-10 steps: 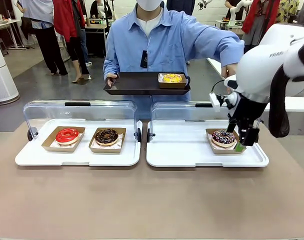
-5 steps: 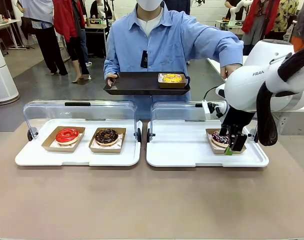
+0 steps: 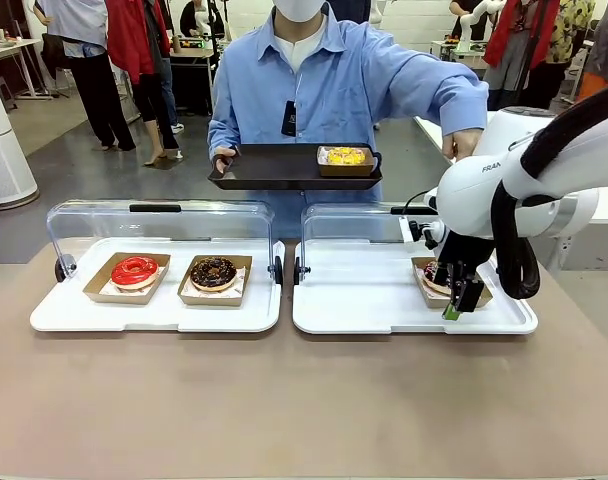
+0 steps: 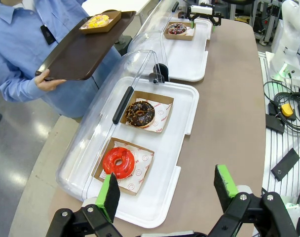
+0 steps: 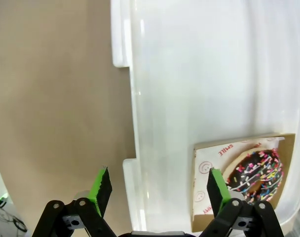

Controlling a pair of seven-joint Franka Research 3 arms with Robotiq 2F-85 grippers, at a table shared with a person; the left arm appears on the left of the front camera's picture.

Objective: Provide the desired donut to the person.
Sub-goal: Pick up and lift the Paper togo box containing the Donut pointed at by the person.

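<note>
We see the right gripper (image 5: 159,177), fingers spread and empty, dropped lower, one finger now over the brown cardboard tray (image 5: 224,143) of the sprinkled chocolate ring donut (image 5: 256,173): pickup looks imminent.

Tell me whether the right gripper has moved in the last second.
Yes. In the front view the right gripper has slid left and down the picture, across the sprinkled donut's box toward the near edge of the right white tray.
</note>
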